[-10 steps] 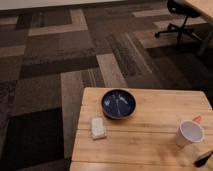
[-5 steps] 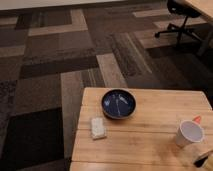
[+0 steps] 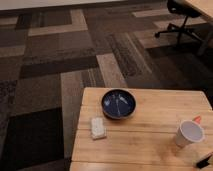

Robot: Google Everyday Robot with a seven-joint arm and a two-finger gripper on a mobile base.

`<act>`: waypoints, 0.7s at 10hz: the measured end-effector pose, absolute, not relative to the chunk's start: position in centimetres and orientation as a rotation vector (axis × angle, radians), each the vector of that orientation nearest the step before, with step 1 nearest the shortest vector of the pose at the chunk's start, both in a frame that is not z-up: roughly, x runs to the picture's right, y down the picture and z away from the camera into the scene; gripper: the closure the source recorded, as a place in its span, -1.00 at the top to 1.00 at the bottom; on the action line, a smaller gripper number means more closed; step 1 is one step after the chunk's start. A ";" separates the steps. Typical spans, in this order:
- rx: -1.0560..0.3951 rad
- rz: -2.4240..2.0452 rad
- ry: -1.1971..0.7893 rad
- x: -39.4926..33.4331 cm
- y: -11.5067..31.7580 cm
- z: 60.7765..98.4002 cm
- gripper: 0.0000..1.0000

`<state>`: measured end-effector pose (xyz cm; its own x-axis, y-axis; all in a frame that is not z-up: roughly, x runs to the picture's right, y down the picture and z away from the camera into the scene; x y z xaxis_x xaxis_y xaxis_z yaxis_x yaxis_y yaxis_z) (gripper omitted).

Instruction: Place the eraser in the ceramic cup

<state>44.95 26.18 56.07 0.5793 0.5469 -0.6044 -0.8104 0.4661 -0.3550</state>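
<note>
The white ceramic cup (image 3: 189, 133) stands upright on the wooden table (image 3: 145, 145), near its right side. The black tip of my gripper is just right of and in front of the cup, partly cut off by the frame's lower right corner. My gripper is only partly in view in this frame.
A dark blue bowl (image 3: 118, 103) sits at the table's far middle. A whitish rectangular block (image 3: 98, 127) lies near the left edge. A small orange thing (image 3: 196, 119) shows behind the cup. An office chair (image 3: 181, 15) stands on the carpet at far right.
</note>
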 end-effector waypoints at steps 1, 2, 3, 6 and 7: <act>-0.661 0.859 0.475 45.3 24.3 54.8 -1.00; -0.656 0.855 0.486 45.2 23.2 54.2 -1.00; -0.638 0.850 0.504 45.0 21.0 53.1 -1.00; -0.571 0.856 0.514 44.6 15.7 52.9 -1.00; -0.550 0.848 0.507 44.1 14.1 53.2 -1.00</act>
<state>44.15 14.13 53.22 0.5613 0.5534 -0.6154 -0.8040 0.5411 -0.2467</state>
